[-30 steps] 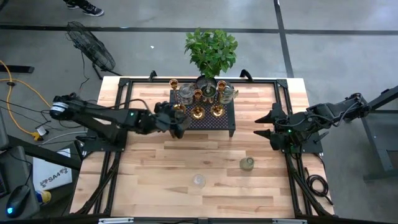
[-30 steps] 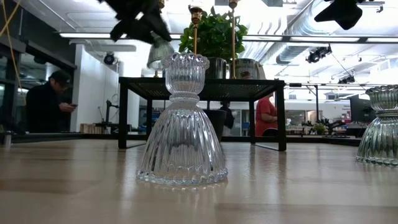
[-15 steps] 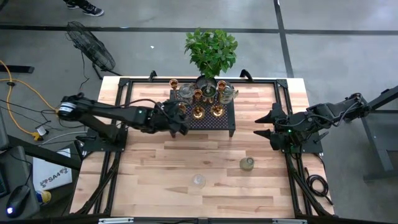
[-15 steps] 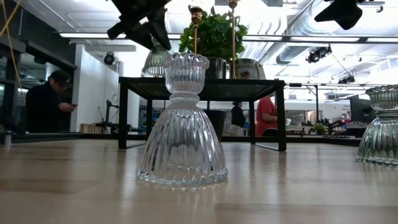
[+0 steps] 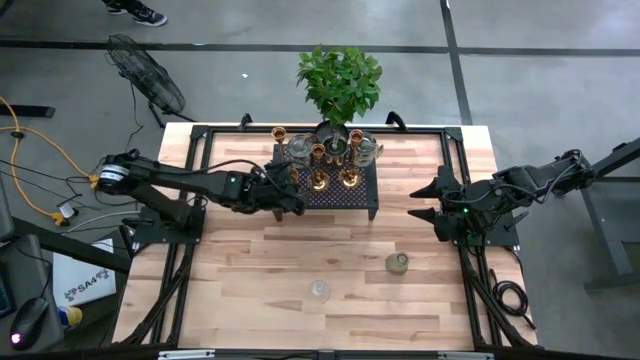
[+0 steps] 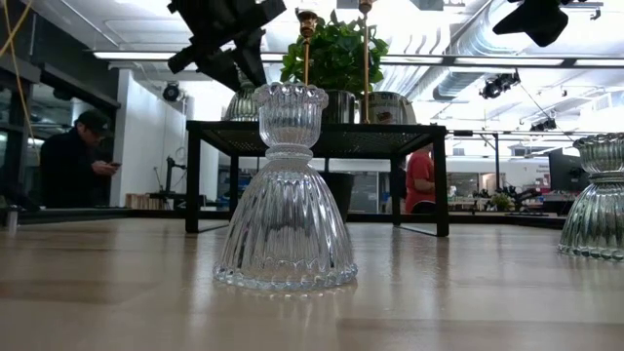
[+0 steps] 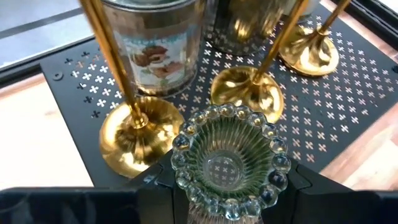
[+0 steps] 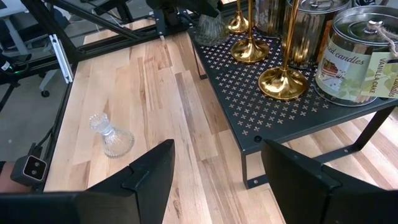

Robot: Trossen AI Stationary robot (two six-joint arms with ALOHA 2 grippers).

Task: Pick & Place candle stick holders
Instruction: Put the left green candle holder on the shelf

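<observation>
A greenish glass holder (image 7: 229,163) sat clenched in the left gripper (image 7: 230,186) over the near-left corner of the black stand (image 7: 373,81), just beside a brass stick (image 7: 134,134). Setting it down well would mean lowering straight, clear of that base. The right gripper (image 8: 214,168) waited released at the table's right. The low and right wrist views showed the clear holder (image 6: 287,195) upright.

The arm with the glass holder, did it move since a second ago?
Yes. The left gripper, still gripping a glass holder, has lowered it slightly over the black stand beside the brass sticks. The right gripper and the two table holders stayed put.
</observation>
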